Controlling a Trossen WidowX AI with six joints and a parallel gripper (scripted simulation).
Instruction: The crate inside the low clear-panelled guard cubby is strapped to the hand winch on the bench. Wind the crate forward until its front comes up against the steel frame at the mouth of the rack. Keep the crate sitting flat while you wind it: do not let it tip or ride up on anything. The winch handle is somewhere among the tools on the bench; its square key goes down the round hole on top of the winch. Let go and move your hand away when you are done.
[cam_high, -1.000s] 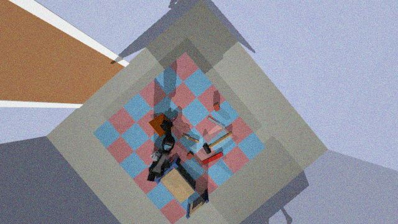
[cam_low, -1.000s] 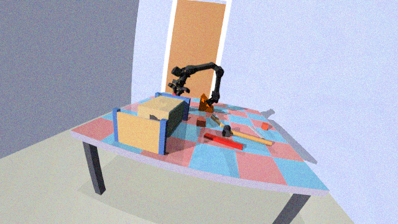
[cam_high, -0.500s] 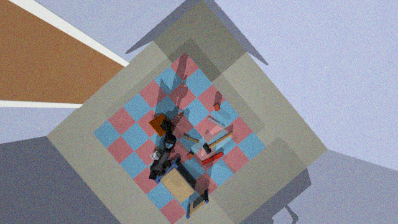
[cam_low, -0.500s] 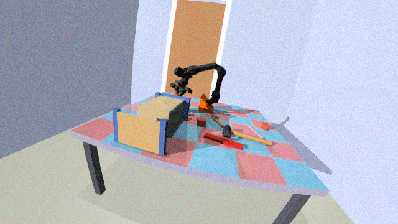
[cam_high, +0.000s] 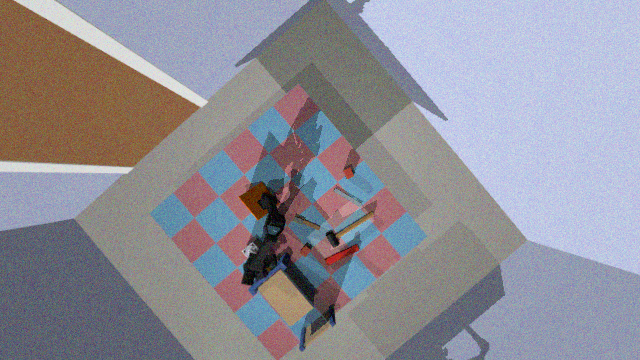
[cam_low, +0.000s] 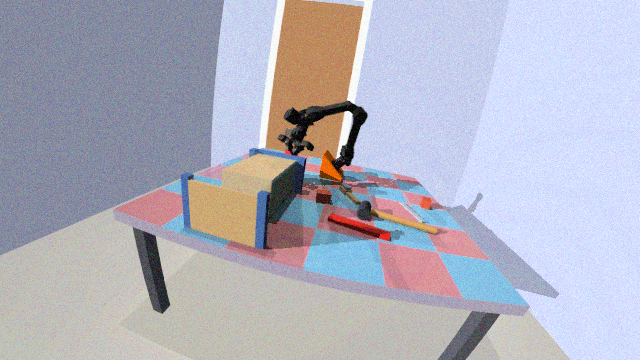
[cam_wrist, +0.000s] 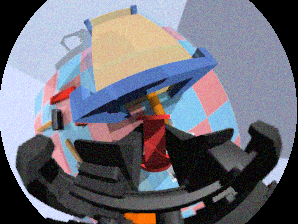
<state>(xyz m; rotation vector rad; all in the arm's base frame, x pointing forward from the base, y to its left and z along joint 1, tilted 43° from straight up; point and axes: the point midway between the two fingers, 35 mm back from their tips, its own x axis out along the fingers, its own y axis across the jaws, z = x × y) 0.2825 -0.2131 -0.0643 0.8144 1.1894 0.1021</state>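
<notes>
We see a low, box-shaped guard cubby with a tan top and dark side (cam_high: 285, 297) (cam_low: 260, 167) (cam_wrist: 135, 47) standing level on the pink-and-blue chequered bench. At its mouth we find an upright blue rectangular frame (cam_high: 269, 274) (cam_low: 302, 175) (cam_wrist: 150, 89). Through that opening we make out a narrow orange strap (cam_wrist: 157, 106) running inward; the crate itself is too shaded for us to tell its shape or how it sits. Just outside the mouth we see a red, flanged cylindrical grip (cam_low: 289, 152) (cam_wrist: 155, 142), apparently the winch handle's, held fast between black fingers. The winch body is mostly hidden, and we cannot tell whether the key is seated.
</notes>
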